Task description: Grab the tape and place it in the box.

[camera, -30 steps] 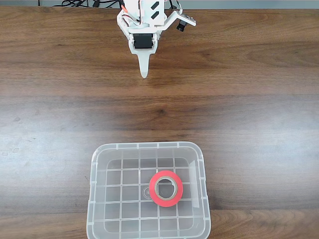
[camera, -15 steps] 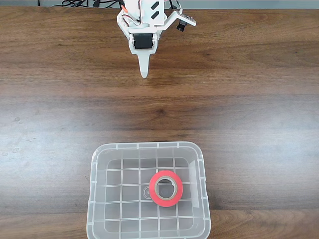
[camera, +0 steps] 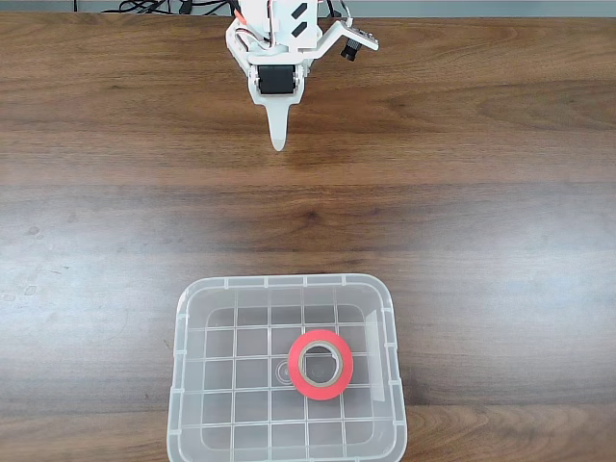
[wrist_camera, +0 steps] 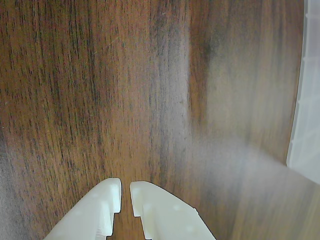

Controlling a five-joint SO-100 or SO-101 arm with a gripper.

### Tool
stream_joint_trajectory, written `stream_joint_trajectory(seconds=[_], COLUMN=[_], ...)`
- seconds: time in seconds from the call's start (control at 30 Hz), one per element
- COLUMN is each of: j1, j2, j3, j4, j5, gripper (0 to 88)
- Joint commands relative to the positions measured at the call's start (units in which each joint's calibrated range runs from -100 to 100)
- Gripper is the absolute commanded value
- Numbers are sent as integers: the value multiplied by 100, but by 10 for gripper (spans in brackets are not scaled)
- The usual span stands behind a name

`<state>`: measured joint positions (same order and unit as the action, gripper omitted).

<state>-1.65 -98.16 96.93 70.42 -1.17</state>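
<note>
Fixed view: tape flat inside box; gripper (fingers nearly together, empty) well beyond box.

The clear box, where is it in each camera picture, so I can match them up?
Fixed view: the box sits bottom centre on the table, the tape inside it.
Wrist view: a strip of the box runs along the right edge.
Shared landmark: the gripper, empty above the dark wood table.

The red tape lies flat inside the clear box.
</note>
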Motion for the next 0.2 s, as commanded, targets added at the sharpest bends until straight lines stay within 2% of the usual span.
stream_joint_trajectory(seconds=[0.0, 0.17], j1=[34, 34], j2=[-72, -72], j3=[-61, -61], j4=[-107, -107], j5=[-4, -4], gripper=[16, 16])
